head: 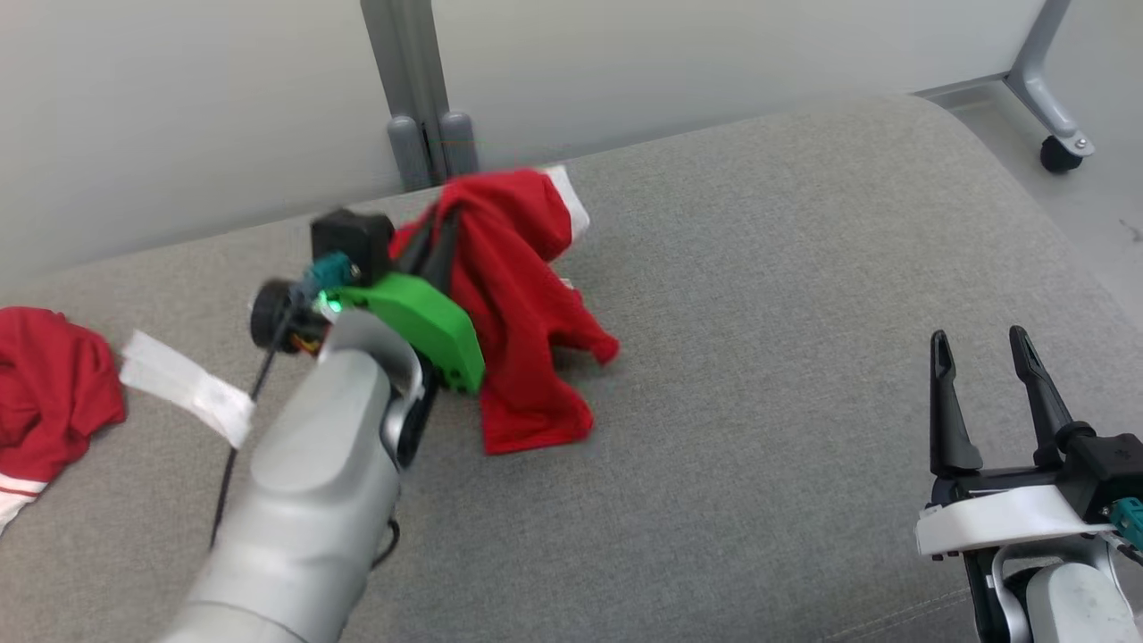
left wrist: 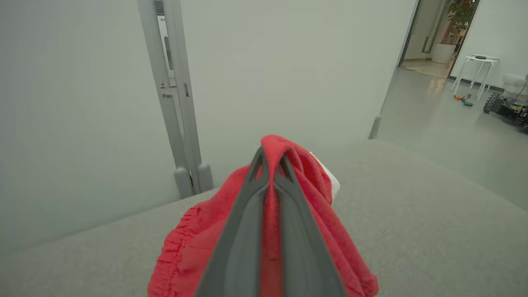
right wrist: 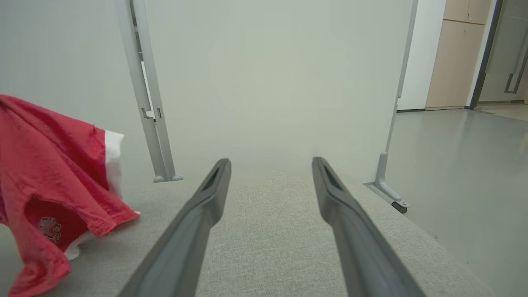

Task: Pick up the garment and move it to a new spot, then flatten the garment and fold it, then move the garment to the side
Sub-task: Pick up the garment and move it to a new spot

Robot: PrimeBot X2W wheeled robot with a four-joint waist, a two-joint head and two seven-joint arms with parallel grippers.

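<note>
Head view: left gripper (left wrist: 270, 163) clamped on the red garment (head: 518, 304), which hangs over the grey cushion (head: 804, 402). Right gripper (head: 982, 348) idle, fingers apart. Step judged: relocation. Next move calls for setting it down on open cushion, then spreading it flat.

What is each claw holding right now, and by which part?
The left claw is shut on the garment, pinching a bunched fold at its top; the rest hangs down. The right claw is open, holding nothing.
</note>
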